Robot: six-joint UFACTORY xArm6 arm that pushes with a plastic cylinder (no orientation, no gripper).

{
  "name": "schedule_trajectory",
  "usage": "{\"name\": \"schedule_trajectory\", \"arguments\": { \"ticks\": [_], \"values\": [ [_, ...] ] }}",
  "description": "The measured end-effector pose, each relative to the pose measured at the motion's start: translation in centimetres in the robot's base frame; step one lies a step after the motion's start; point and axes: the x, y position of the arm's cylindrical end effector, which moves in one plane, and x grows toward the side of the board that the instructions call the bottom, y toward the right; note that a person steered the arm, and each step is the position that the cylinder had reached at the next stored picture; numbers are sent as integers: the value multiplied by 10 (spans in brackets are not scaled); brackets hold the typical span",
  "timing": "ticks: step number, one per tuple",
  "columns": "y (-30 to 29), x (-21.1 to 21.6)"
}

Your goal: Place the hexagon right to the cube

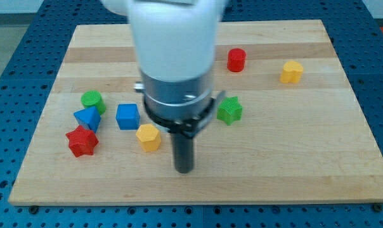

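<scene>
Under everything lay a pale wooden surface (293,164), striped in lighter and darker planks, resting on a blue perforated base (375,25). Pale floor showed at the view's top corners.

My tip (184,170) was a plain rod end, holding nothing and touching no block. It stood near the surface's bottom edge. Up-left of my tip, close but apart, sat the yellow hexagon (148,137). The blue cube (127,116) sat just beyond it, further up-left, so the hexagon was below-right of the cube.

Far left of my tip clustered a red star (82,141), a blue angular block (87,118) and a green cylinder (91,100). Up-right of my tip were a green star (229,109), a red cylinder (236,59) and a yellow block (292,71) near the top right. Open surface ran right of my tip to the right edge, and along the bottom edge.
</scene>
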Motion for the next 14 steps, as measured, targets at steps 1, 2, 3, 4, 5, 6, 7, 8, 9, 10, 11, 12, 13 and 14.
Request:
{"name": "schedule_trajectory", "arguments": {
  "ticks": [1, 2, 3, 4, 5, 6, 7, 8, 9, 10, 11, 12, 13, 14],
  "values": [
    [-31, -19],
    [-48, -19],
    [-59, -20],
    [-69, -37],
    [-69, -43],
    [-66, -41],
    [-54, -52],
    [-47, -64],
    [-40, -66],
    [-46, -72],
    [-65, -72],
    [-77, -74],
    [-79, -74],
    [-63, -74]
  ]
}}
